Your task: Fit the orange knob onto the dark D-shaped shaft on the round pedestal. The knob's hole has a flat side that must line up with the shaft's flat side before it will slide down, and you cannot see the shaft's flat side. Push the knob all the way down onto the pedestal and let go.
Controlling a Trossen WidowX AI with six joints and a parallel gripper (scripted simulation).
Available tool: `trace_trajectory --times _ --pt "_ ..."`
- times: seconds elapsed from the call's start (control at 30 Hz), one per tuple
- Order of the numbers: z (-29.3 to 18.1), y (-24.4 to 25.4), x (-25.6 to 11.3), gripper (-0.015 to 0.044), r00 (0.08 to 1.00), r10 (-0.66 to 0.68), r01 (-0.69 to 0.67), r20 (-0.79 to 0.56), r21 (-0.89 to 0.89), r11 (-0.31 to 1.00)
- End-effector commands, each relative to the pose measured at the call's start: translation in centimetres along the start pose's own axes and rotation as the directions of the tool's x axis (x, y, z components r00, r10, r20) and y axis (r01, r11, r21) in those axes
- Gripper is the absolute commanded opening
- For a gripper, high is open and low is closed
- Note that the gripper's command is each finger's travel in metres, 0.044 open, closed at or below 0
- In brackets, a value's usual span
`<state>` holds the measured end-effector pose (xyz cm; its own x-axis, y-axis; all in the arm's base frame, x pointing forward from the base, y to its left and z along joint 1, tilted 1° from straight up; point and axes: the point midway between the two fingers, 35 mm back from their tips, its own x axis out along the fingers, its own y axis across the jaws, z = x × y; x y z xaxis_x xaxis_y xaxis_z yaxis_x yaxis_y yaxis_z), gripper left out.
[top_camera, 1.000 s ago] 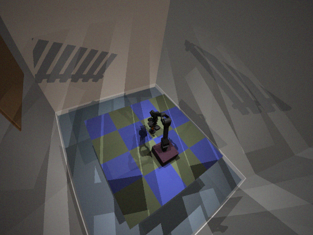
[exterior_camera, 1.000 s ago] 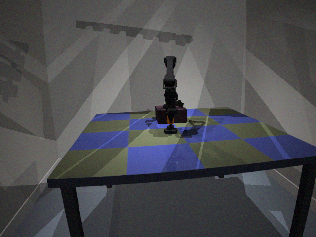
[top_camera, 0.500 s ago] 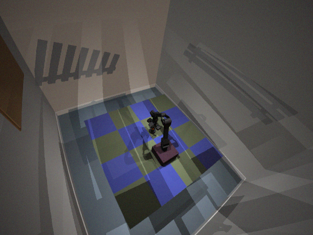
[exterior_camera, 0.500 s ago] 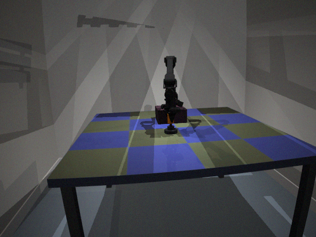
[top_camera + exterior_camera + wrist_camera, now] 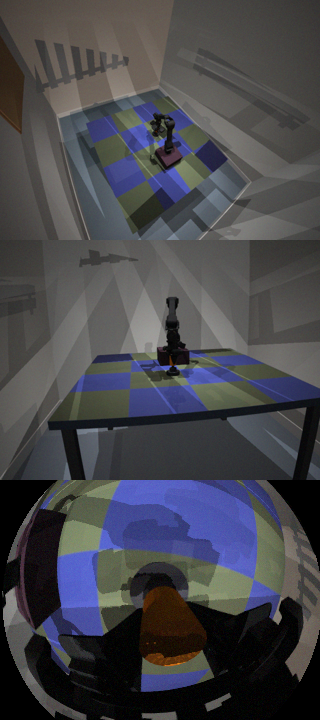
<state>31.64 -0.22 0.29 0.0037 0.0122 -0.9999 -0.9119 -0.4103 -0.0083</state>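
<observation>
Now, knob: orange (image 5: 171,360) (image 5: 172,622) (image 5: 156,131), b/w the fingers, above the pedestal, not seated.
Gripper: black (image 5: 172,357) (image 5: 174,630) (image 5: 156,129), closed on the knob, pointing down at the table.
Pedestal: dark, round (image 5: 172,372) (image 5: 136,587) (image 5: 155,134), standing on the checkered top (image 5: 108,404) (image 5: 187,530) (image 5: 124,170); directly under the knob in the ext. view.
Knob vs shaft: the key relation. Knob's lower end is at or just over the shaft top; contact can't be told. Pedestal's wide base still shows w/ a gap below the knob.
Long axis: knob approx. upright in the ext. view, narrow end down; slight tilt can't be ruled out.
Flat side: hidden, so alignment unknown.
Next move, prob.: light press straight down, w/ small wrist turns abt. the vertical till the flats match, then full push & release.
Risk: pressing hard w/ flats off could jam or cock the knob, or make it slip in the grip.
</observation>
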Motion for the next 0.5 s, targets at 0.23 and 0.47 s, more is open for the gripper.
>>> trace_trajectory --times 0.23,0.47 --pt "-0.17 -0.23 0.06 0.0 1.0 -0.006 0.006 -0.007 -0.005 1.0" --pt "-0.16 -0.2 -0.12 0.0 1.0 -0.006 0.006 -0.007 -0.005 1.0"
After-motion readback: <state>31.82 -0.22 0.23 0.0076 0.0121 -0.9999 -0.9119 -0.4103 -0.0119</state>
